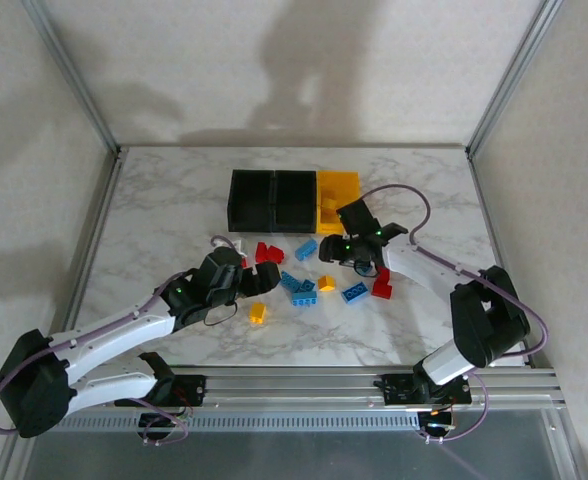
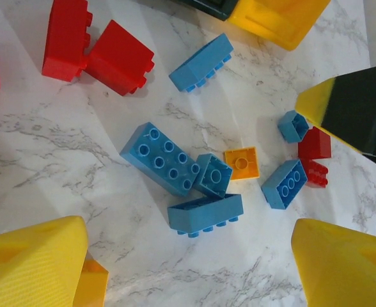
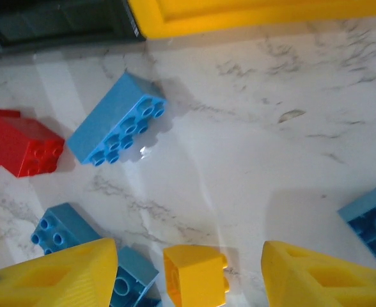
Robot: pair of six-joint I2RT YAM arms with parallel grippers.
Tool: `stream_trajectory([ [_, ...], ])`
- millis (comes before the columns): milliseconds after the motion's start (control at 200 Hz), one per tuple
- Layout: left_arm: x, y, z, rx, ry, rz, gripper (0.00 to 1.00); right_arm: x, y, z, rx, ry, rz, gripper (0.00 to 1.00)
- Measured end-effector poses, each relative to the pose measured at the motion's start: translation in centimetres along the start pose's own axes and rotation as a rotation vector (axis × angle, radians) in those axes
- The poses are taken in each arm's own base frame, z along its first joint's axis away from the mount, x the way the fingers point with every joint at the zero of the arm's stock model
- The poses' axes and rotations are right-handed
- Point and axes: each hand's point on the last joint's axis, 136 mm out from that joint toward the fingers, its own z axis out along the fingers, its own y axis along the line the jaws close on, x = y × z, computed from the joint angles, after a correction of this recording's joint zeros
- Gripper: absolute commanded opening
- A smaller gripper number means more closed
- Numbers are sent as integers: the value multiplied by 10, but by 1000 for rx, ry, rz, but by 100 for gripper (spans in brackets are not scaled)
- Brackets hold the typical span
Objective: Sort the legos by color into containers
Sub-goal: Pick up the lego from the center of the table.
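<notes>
Right hand (image 3: 188, 252), released and empty, above yellow lego (image 3: 194, 275) on worktop (image 3: 271, 160); yellow container (image 3: 258, 13) straight ahead. Left hand (image 2: 185, 224), also released, farther off to the left of blue legos (image 2: 169, 160).

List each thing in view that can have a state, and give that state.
left gripper: open, empty, to the left of blue legos
right gripper: partly open and closing, above a yellow lego, not touching it
legos: scattered loose on the table, colours mixed
black bins: upright, contents too dark to tell
yellow bin: upright, open-topped
</notes>
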Motion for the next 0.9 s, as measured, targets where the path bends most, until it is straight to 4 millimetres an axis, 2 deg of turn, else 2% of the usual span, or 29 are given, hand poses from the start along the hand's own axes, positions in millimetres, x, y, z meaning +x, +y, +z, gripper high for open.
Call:
stream_trajectory([
  [185,4,3,4,-11,17,0,82,26,-5,24,16,95,-22,60],
  [335,6,4,7,-15,27,1,82,43,-10,32,21,148,-21,59],
  [746,11,6,13,-23,42,3,82,58,-6,45,-4,195,-30,54],
  [901,12,6,14,-20,43,2,82,59,-7,46,-2,200,-30,45],
])
